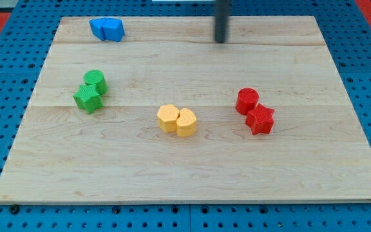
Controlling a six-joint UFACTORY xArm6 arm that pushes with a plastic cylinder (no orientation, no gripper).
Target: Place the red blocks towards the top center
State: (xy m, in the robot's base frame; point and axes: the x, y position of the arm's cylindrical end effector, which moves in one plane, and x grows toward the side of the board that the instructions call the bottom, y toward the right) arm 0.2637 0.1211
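Camera view: near the table's (340,187) right-centre, the red star block (260,120) touches the red cylinder block (247,100). Farther back, my tip (221,40) sits near the top edge, above-left of them. No fingers exist to report.

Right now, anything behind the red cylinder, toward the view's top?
Bare board behind the red cylinder; my tip sits farther up, apart. The red star touches its lower right. Their contact faces are hidden.

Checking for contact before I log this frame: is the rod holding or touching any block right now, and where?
Nothing is held. My tip stands alone near the view's top centre, well above the red cylinder and red star, touching no block.
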